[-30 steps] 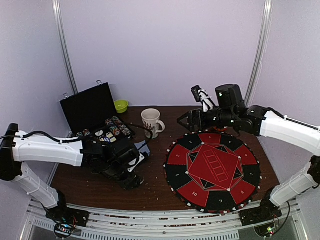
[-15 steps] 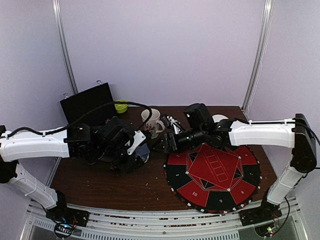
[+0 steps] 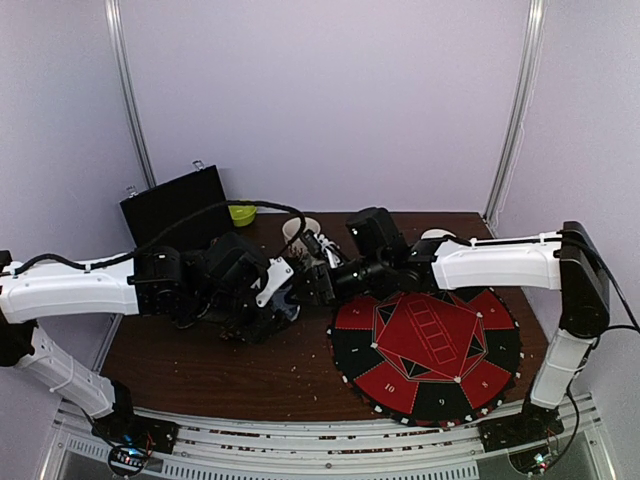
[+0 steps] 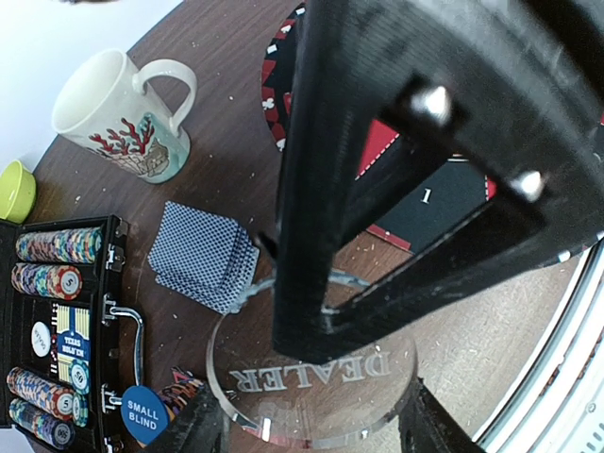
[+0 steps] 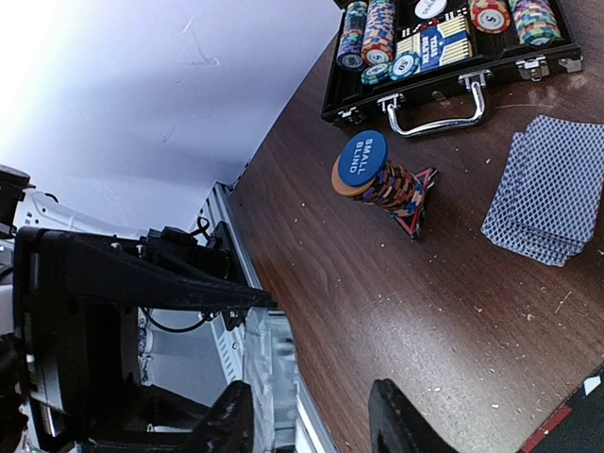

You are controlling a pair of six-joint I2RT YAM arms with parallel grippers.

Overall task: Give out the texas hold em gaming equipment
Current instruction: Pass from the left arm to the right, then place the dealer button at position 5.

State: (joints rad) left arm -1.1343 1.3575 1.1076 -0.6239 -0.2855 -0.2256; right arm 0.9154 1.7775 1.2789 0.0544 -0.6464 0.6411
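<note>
In the top view the case (image 3: 178,215) is seen only as its raised lid; its tray is hidden behind the left arm. In the left wrist view the case is cut off by the left edge, as is the green bowl (image 4: 13,189). Rows of striped chips (image 5: 377,33) are seen standing in the tray. Just before the case handle, a short loose stack (image 5: 392,189) of many-coloured chips is laid on the table (image 3: 200,370), topped by a blue disc (image 5: 362,159) lettered SMALL BLIND, with an orange disc (image 5: 340,180) showing only as an edge beneath it. Beside it a slightly spread pile of cards (image 4: 201,257) is laid face down, backs finely patterned in blue.

The left gripper (image 4: 311,425) is clamped across a clear disc (image 4: 311,396) engraved DEALER, held above the table; the disc's near edge is just inside the frame.

The mug (image 4: 118,118) is nearly covered by the right arm from above. The right gripper (image 5: 310,396) is reached across to the left one, its black frame blocking much of the left wrist view. Its fingers are seen apart, but whether the disc is touched cannot be told. The red-and-black mat (image 3: 425,340) is partly covered by that arm.
</note>
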